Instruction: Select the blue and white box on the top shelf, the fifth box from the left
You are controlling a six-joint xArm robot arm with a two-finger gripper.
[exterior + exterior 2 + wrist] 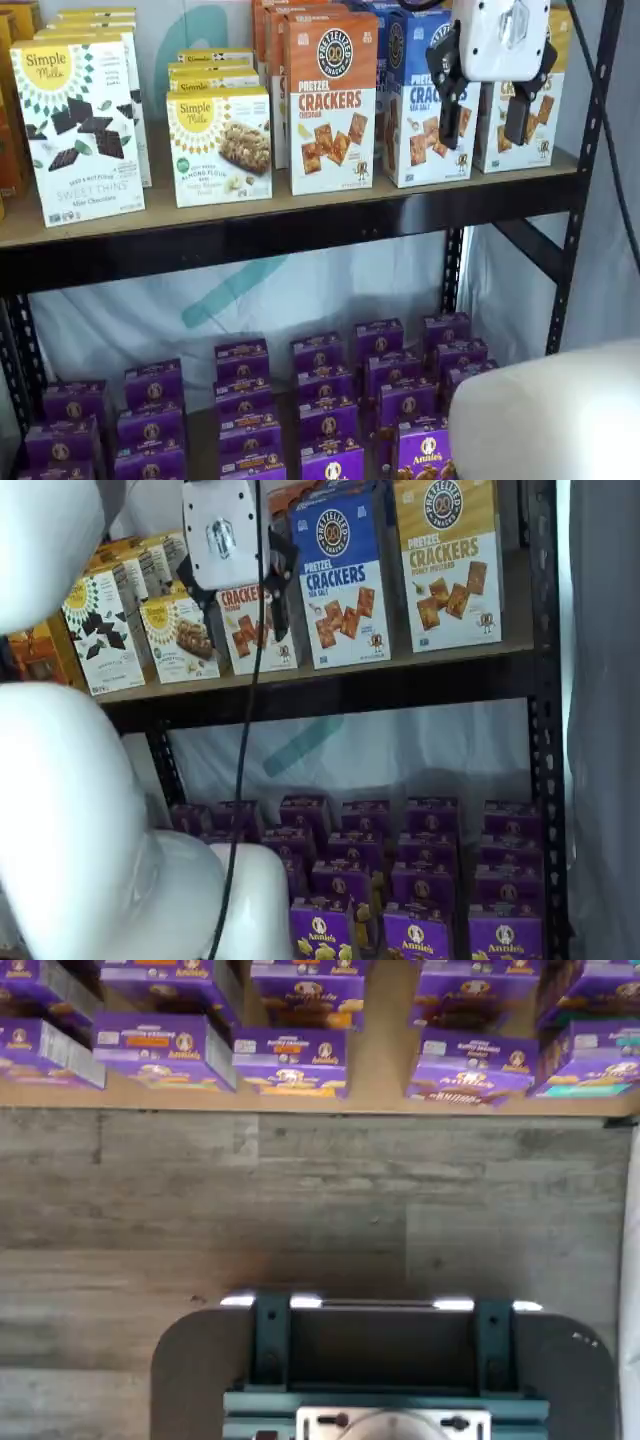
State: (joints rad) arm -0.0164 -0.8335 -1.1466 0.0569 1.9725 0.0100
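Note:
The blue and white box (pixel 420 100) stands upright on the top shelf (pixel 300 228), between an orange-topped carton and a yellow-topped one; both shelf views show it (pixel 345 580). My gripper (pixel 484 105) hangs in front of that shelf, well clear of the boxes. Its white body sits at the frame's top edge and its two black fingers (pixel 447 92) stand apart with a plain gap, holding nothing. In a shelf view the gripper (pixel 240 590) overlaps the orange-topped carton, left of the blue box. The wrist view shows neither the box nor the fingers.
Orange-topped cheddar carton (pixel 332 100), yellow-topped carton (pixel 450 560) and Simple Mills boxes (pixel 80 130) share the shelf. Several small purple boxes (pixel 320 400) fill the low level, also in the wrist view (pixel 290 1060) above grey floor. A black upright (pixel 580 180), a cable (pixel 248 740) and the white arm (pixel 80 830) stand nearby.

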